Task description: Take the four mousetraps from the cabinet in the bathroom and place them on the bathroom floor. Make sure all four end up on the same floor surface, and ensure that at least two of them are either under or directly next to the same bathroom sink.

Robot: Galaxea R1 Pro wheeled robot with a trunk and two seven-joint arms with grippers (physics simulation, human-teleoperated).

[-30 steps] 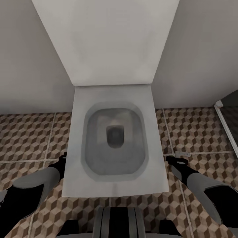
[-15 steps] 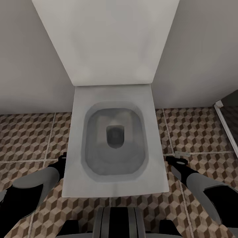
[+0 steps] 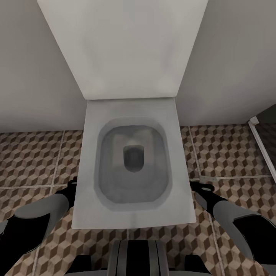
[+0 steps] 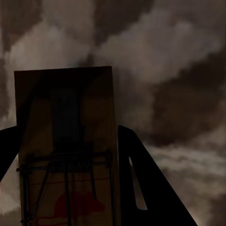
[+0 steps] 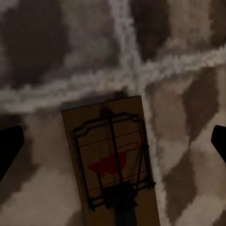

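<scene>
Facing a square white toilet (image 3: 132, 161) standing on the cube-patterned bathroom floor (image 3: 30, 161). Left gripper (image 4: 68, 179) clamping a mousetrap (image 4: 66, 141) between closed jaws above the tiles. Right gripper (image 5: 113, 141) hanging with jaws spread wide, another mousetrap (image 5: 110, 165) lying flat on the floor between them, untouched.

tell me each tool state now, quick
Left tool: shut on a flat brown wooden mousetrap.
Right tool: open, over another brown wooden mousetrap on the cube-patterned tile floor.
</scene>
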